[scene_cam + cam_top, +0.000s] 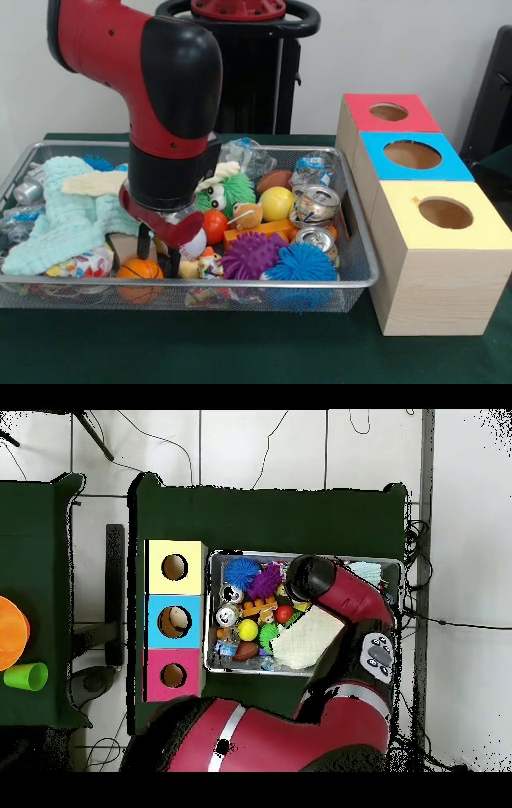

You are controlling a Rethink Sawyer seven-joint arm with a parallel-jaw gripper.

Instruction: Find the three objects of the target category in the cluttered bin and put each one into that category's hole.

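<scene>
At frame centre-left we see the bin crammed with balls, cans, a mint cloth and a tan plush, our gripper lowered in, fingers apart, red-topped hole upper right.

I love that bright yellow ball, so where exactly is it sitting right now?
In the front view the yellow ball lies in the wire bin, right of centre, between the green hairy ball and a drink can.
</scene>
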